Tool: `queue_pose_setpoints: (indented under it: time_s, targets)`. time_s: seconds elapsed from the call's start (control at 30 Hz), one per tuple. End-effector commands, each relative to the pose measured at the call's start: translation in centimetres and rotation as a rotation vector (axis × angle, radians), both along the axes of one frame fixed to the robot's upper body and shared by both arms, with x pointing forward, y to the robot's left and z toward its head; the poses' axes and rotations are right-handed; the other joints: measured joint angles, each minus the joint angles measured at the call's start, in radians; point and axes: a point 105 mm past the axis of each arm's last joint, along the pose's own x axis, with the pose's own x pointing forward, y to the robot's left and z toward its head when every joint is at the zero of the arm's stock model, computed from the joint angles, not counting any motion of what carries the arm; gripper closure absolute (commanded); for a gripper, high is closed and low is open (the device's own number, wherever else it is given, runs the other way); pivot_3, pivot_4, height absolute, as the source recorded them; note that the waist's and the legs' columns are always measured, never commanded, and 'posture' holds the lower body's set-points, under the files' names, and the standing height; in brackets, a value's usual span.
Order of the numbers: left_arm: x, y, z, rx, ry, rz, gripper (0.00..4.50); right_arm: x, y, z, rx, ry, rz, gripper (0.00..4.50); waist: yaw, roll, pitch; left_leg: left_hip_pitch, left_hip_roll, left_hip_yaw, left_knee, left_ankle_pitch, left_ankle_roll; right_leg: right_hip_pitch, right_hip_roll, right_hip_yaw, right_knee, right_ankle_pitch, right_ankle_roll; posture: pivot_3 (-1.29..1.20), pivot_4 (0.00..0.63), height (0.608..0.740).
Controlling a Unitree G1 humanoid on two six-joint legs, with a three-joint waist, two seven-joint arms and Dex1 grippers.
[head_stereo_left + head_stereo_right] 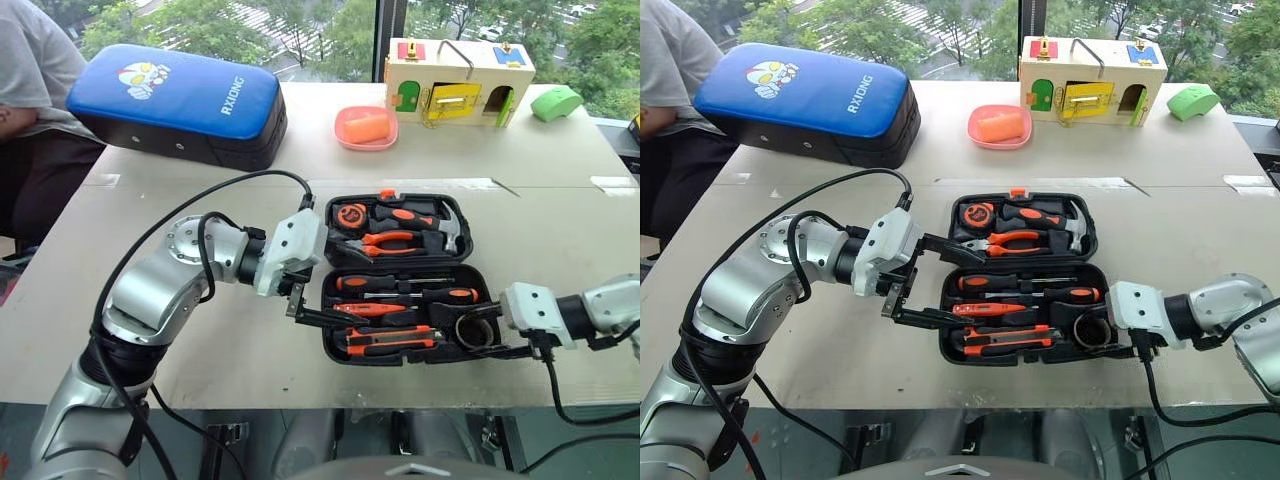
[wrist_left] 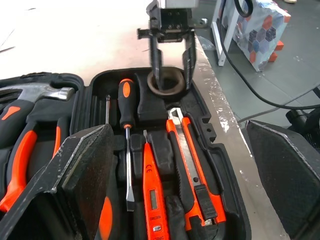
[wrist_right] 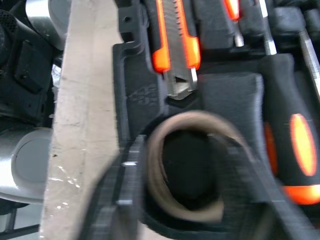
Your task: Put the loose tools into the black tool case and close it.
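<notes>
Tools all seated in black tool case on surface; right hand, parted, straddles tape roll; left hand wide; lid unclosed.

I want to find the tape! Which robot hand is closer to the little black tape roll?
Right. The right gripper has its fingers straddling the tape roll in the tool case; the left gripper sits at the case's opposite end.

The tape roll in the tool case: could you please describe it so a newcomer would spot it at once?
On the beige table lies the open black tool case. Go to its near half, right-hand end, where the right hand straddles the tape roll. It is the only ring in there, dark with a hollow core; its neighbours are long orange-and-black tools.
</notes>
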Motion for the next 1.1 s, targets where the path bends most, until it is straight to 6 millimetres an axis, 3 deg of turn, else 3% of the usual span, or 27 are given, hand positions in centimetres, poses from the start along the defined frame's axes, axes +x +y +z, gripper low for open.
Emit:
queue_pose_setpoints:
  time_s: [0.03,0.07,0.1,0.3,0.5,0.53,0.63,0.7,0.73,0.77,0.8,0.83,0.87,1.0,1.1]
  targets:
    - [-0.1,-0.1,1.0,-0.009,-0.056,-0.014,0.0,-1.8,0.3,-0.1,-0.007,0.066,0.068,0.64,0.0,0.0,0.0,-0.001,0.0,-0.001,0.0,0.0,0.0,0.0,0.0,-0.001,0.0,0.0,0.0,0.0,0.15,0.735]
    - [-0.1,-0.1,1.0,-0.01,-0.058,-0.012,0.0,-1.8,0.3,0.1,-0.002,0.065,0.068,0.2,-0.003,0.0,0.0,-0.001,0.0,-0.001,0.0,0.0,0.0,0.0,0.0,-0.001,0.0,0.0,0.0,0.0,0.15,0.735]
    - [0.0,-0.1,1.0,-0.01,-0.059,-0.01,0.0,-1.8,0.4,0.4,0.01,0.06,0.068,0.09,-0.005,0.0,0.0,-0.001,0.0,0.0,0.0,0.0,0.0,0.0,0.0,0.0,0.0,0.0,0.0,0.0,0.15,0.735]
    - [0.6,0.6,0.4,0.004,-0.037,0.056,0.0,-0.6,0.3,3.3,0.117,0.052,-0.025,0.09,-0.008,0.0,0.0,0.001,0.0,0.001,0.001,0.0,0.0,0.0,0.001,0.001,0.002,0.0,0.0,0.0,0.15,0.735]
    - [1.8,4.2,-1.0,-0.008,0.049,0.315,0.0,3.5,-2.7,5.1,0.2,0.009,-0.272,0.09,-0.008,0.0,0.001,0.001,0.0,0.001,0.0,0.0,0.0,-0.001,0.0,0.002,0.001,0.0,0.0,0.0,0.15,0.735]
    - [2.0,5.1,-1.5,-0.009,0.062,0.369,0.0,4.3,-3.5,4.8,0.189,-0.011,-0.301,0.59,-0.01,0.0,0.0,0.0,0.0,0.001,-0.001,0.0,0.0,-0.001,0.0,0.002,0.001,0.0,0.0,0.0,0.15,0.735]
    - [1.9,7.5,-4.1,0.034,0.098,0.509,1.37,6.7,-5.5,3.7,0.171,-0.052,-0.388,1.91,-0.008,0.0,0.001,0.001,0.0,0.001,-0.001,0.0,0.0,-0.002,0.0,0.002,0.001,0.0,0.0,0.0,0.15,0.735]
    - [1.9,8.1,-5.2,0.053,0.109,0.546,2.37,7.7,-6.1,3.2,0.163,-0.064,-0.411,2.86,-0.006,0.0,0.001,0.001,0.0,0.002,-0.001,0.0,0.0,-0.002,0.0,0.003,0.002,0.0,0.0,0.0,0.15,0.735]
    - [2.1,8.3,-5.9,0.064,0.118,0.565,2.58,8.0,-6.3,2.5,0.125,-0.087,-0.394,3.16,-0.002,0.0,0.001,0.0,0.0,0.002,-0.001,0.0,0.0,-0.002,0.0,0.003,0.002,0.0,0.0,0.0,0.15,0.735]
    - [2.3,8.3,-6.6,0.073,0.12,0.576,3.23,8.1,-6.4,1.8,0.079,-0.105,-0.359,3.74,0.0,0.0,0.001,0.0,0.0,0.002,-0.001,0.0,0.0,-0.002,0.0,0.003,0.002,0.0,0.0,0.0,0.15,0.735]
    - [2.6,8.2,-7.2,0.079,0.125,0.582,3.6,8.0,-6.3,1.0,0.04,-0.112,-0.314,4.13,0.0,0.001,0.001,0.0,0.0,0.002,-0.001,0.0,0.0,-0.002,-0.001,0.002,0.002,0.0,0.0,0.0,0.15,0.735]
    - [2.8,8.0,-7.7,0.086,0.128,0.586,3.78,8.0,-6.0,0.4,0.024,-0.111,-0.278,4.36,0.0,0.001,0.001,0.0,0.0,0.002,-0.001,0.0,0.0,-0.002,-0.001,0.002,0.002,0.0,0.0,0.0,0.15,0.735]
    - [3.0,7.8,-8.0,0.089,0.128,0.587,4.39,7.9,-5.7,0.2,0.02,-0.108,-0.257,4.5,0.0,0.001,0.001,0.0,-0.001,0.002,-0.001,0.0,0.0,-0.002,-0.001,0.002,0.002,0.0,0.0,0.0,0.15,0.735]
    - [3.6,6.4,-8.6,0.108,0.094,0.556,4.45,7.6,-3.1,0.3,0.054,-0.117,-0.133,4.5,-0.008,0.001,0.001,-0.001,-0.001,0.003,-0.001,0.0,0.0,-0.005,-0.001,0.003,0.002,0.0,0.0,0.0,0.15,0.735]
    - [3.2,5.1,-8.2,0.1,0.093,0.51,4.45,5.9,-0.9,1.0,0.084,-0.09,-0.024,4.5,-0.01,0.001,0.001,-0.001,0.0,0.003,-0.001,0.0,0.0,-0.006,-0.001,0.004,0.003,0.0,0.0,0.0,0.15,0.735]
